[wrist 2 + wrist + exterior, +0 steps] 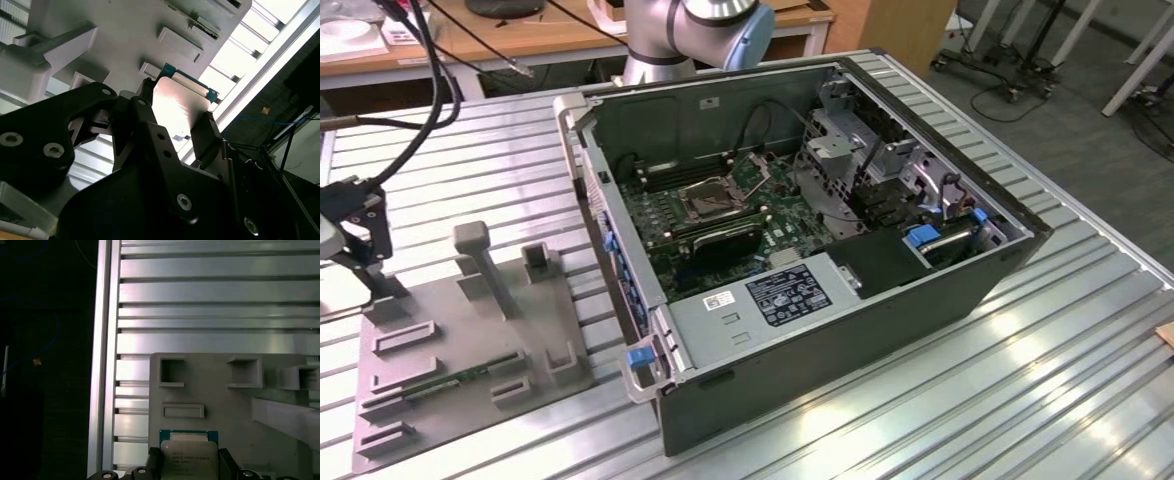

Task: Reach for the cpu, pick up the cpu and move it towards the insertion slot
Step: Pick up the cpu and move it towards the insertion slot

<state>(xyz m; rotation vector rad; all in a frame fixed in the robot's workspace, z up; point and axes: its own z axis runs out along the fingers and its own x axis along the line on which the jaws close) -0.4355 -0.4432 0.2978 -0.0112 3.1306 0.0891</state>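
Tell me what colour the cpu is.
The cpu: silver face, teal-green border; clearest in the first wrist view.

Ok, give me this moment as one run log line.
gripper: shut on cpu | location: over grey fixture plate | lift: clear of the plate | insertion slot: apart, inside open computer case

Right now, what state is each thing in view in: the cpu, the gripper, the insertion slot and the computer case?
cpu: gripped at two opposite edges.
gripper: fingers shut on the cpu, over the fixture plate.
insertion slot: empty, no chip in it.
computer case: lying on its side, side panel off, inside open to view.
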